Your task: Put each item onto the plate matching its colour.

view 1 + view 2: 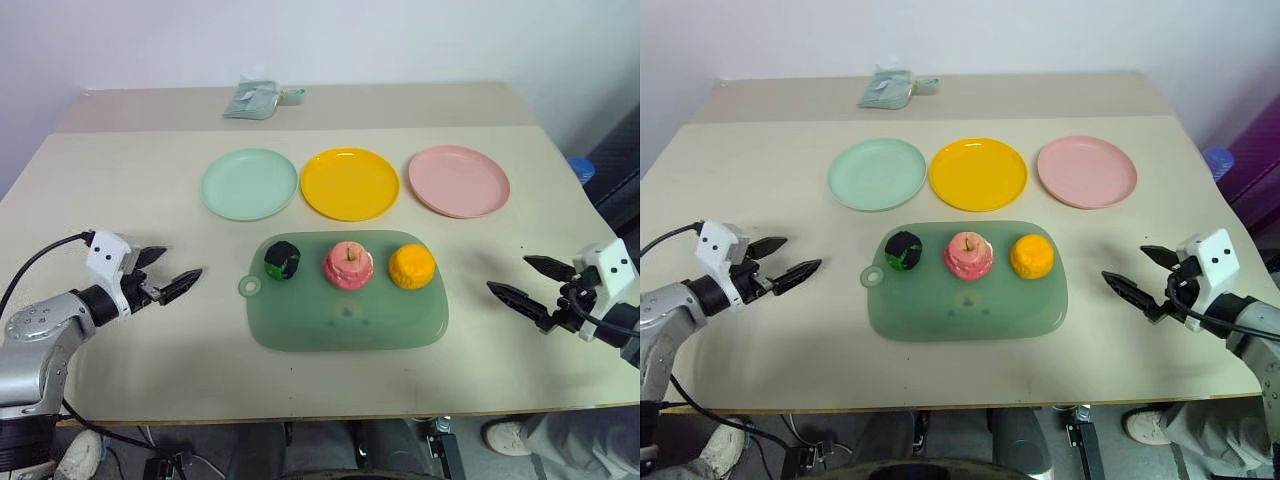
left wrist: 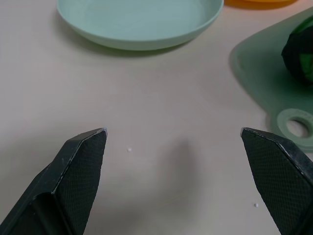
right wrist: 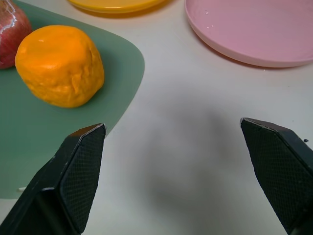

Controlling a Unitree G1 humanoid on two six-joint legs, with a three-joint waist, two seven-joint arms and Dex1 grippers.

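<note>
Hovering low over the counter (image 1: 150,340), both grippers: left gripper (image 1: 168,273) and right gripper (image 1: 530,282), fingers spread, gripping nothing. Sitting between them on the green board (image 1: 345,320): dark green ball (image 1: 282,260) nearest left, pink apple (image 1: 348,265) central, orange ball (image 1: 411,266) nearest right. Lying beyond: mint plate (image 1: 250,183), yellow plate (image 1: 350,183), pink plate (image 1: 459,181). Showing no legible writing.

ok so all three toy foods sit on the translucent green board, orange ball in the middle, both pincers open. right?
Not quite. The left eye view shows the pink apple-shaped toy in the middle of the translucent green board; the orange ball is at the right end. The rest holds.
</note>
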